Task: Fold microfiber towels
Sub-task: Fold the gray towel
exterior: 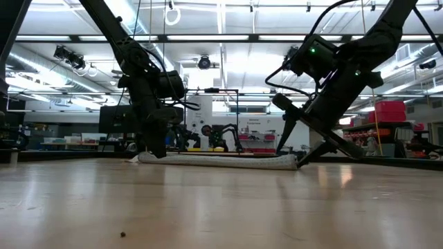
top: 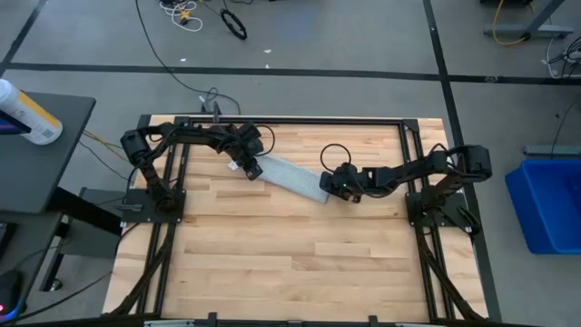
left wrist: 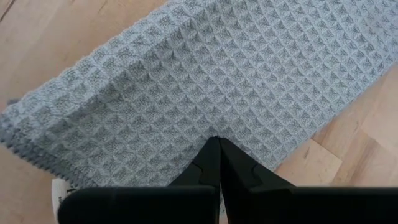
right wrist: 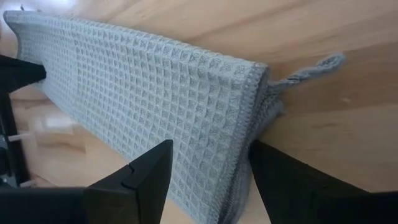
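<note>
The folded microfiber towel (top: pixel 289 177) lies flat on the table (top: pixel 290 263). The left gripper (top: pixel 247 164) at its 10 o'clock end is pinched closed on it; the right gripper (top: pixel 332 184) at its 4 o'clock end straddles it, jaws wide

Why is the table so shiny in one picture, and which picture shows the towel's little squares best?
In the low view the ceiling lights glare off the wooden table, and the towel is only a thin strip. The left wrist view shows its squares sharpest, past the shut left gripper. In the right wrist view, the open right gripper looks dark.
</note>
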